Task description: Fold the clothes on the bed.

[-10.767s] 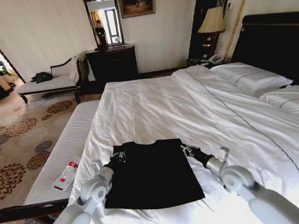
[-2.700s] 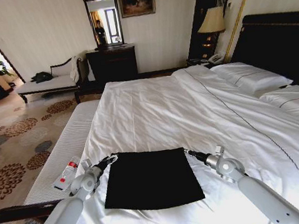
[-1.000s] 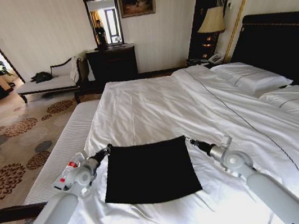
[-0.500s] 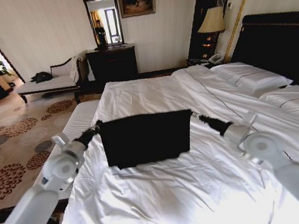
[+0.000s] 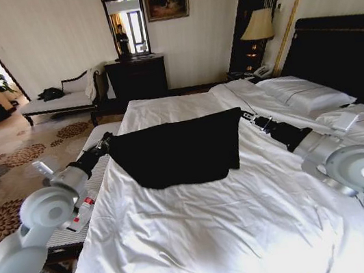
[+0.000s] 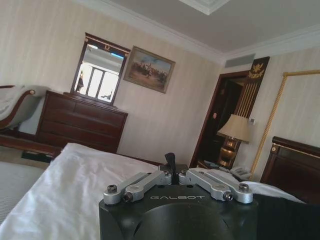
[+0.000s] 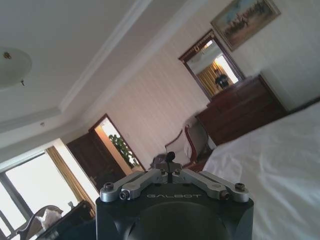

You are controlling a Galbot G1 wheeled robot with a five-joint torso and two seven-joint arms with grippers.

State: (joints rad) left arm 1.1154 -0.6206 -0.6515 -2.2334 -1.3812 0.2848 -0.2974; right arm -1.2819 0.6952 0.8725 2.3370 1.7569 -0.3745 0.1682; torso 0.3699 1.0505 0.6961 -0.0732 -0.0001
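Black clothes (image 5: 177, 152) folded, stretched above bed (image 5: 204, 230), corners pinched by left hand (image 5: 108, 142), right hand (image 5: 244, 115).

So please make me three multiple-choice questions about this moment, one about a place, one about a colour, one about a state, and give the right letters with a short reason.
1. Where is the black T-shirt?
A. Lifted over the bed, stretched between the two claws
B. Lying on the bench
C. Resting on a pillow

2. What colour is the bedding?
A. Grey
B. White
C. Blue

3. How does each claw hold the shirt?
A. Both open beside it
B. One pinching, one open
C. Each shut on a top corner

Answers:
1. A, in the head view the shirt hangs spread between the left claw and the right claw, with its lower edge near the sheet.
2. B, the sheet, duvet and pillows are all white.
3. C, the fabric is pulled taut from both top corners, where the claws meet it.
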